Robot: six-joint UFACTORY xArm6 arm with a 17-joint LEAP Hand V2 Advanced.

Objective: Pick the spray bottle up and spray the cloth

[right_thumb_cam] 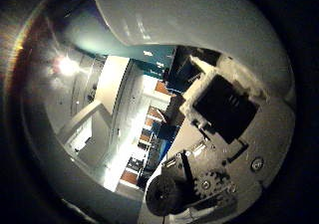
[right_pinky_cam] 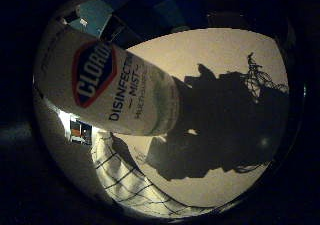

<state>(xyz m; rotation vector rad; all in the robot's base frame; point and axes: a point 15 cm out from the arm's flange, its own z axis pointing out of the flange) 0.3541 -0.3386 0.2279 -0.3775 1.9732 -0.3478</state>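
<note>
The white spray bottle [right_pinky_cam: 110, 85] with a blue and red label fills much of the little finger side palm view, close to the palm. It lies tilted above the beige table [right_pinky_cam: 225, 55] and casts a large shadow [right_pinky_cam: 210, 120] on it. A white cloth [right_pinky_cam: 130, 180] with a dark grid pattern lies flat on the table beneath the bottle. In the thumb side palm view the bottle's white body [right_thumb_cam: 169, 25] curves along one edge, and my hand [right_thumb_cam: 229, 119], with white and black parts, is curled against it.
The thumb side palm view looks out past the bottle into a room with lamps and shelving [right_thumb_cam: 120, 124]. Beyond the table's edge the surroundings are dark [right_pinky_cam: 20, 135].
</note>
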